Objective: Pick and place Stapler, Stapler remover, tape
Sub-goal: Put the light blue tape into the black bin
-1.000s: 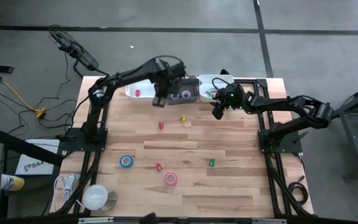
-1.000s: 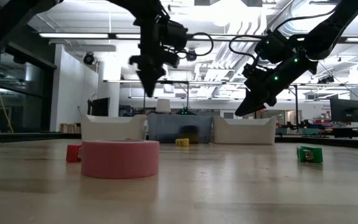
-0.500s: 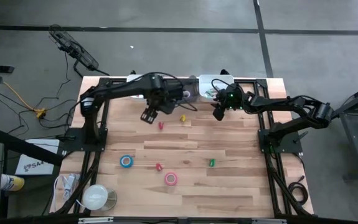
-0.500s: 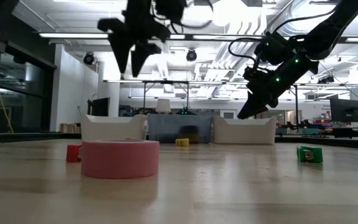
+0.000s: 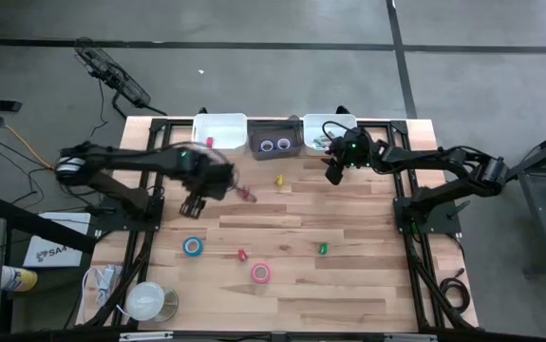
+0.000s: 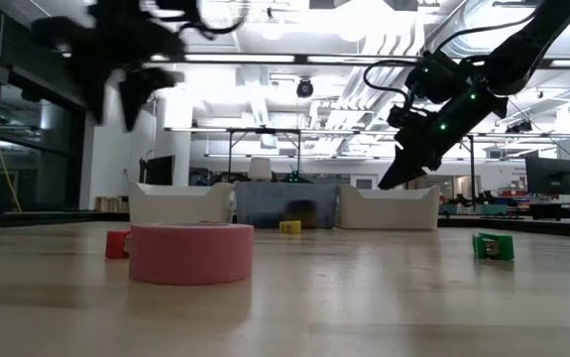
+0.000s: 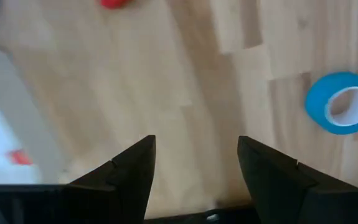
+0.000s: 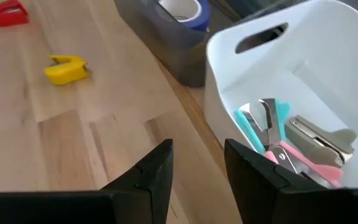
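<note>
left hand (image 5: 195,206) apart, empty | blue tape (image 5: 192,247) near | right hand (image 5: 332,175) apart beside white bin (image 8: 328,74)

Both arms are dark, near-black, built of slim tubular links with bulkier joint housings, each bolted to a black metal frame at the table's side edge. The left gripper (image 7: 194,165) has two matte black wedge-shaped fingers (image 7: 132,171) with flat faces. The right gripper (image 8: 197,168) has matching fingers; small green lights glow on its wrist, black cable looping above.
</note>
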You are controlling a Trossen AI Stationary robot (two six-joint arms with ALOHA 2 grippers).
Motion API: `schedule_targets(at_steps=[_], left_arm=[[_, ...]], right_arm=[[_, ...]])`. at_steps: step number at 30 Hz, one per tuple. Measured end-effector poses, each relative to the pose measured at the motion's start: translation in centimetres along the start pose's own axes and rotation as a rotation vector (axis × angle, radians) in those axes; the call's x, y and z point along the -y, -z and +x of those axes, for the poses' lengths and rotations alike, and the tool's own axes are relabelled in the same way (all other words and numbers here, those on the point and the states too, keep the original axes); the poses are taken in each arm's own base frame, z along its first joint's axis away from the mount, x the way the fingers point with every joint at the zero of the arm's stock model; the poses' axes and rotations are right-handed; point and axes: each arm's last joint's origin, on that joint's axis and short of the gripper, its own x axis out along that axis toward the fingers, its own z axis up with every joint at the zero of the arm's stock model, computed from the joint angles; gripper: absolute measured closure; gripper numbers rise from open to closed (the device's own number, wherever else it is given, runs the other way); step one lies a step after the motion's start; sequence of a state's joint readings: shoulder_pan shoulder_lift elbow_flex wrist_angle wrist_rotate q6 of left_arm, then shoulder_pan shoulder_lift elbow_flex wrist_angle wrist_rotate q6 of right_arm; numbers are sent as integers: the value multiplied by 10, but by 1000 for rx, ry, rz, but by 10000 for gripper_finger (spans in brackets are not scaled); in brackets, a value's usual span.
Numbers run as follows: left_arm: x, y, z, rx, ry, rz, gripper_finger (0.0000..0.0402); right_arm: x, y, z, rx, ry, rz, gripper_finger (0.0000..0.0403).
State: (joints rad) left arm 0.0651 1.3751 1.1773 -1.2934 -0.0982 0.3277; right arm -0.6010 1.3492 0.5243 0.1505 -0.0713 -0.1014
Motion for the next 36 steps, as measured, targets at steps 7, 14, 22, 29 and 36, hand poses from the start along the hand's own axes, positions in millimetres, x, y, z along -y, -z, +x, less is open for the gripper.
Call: schedule_targets(at_steps=[7, 14, 22, 29, 36], left_arm=[[41, 36, 37, 71, 42, -78, 179], [69, 49, 69, 98, 109, -101, 179], [91, 46, 74, 149, 183, -81, 179], [105, 43, 72, 194, 123, -144, 179], [116, 45, 70, 190, 121, -225, 179]], right_arm=[[-4, -9, -16, 62, -77, -45, 267], [-20, -9, -41, 37, -186, -75, 267], [-51, 2, -56, -83, -264, -89, 267], [-83, 7, -62, -105, -292, -132, 267], [-117, 16, -70, -34, -276, -171, 267]])
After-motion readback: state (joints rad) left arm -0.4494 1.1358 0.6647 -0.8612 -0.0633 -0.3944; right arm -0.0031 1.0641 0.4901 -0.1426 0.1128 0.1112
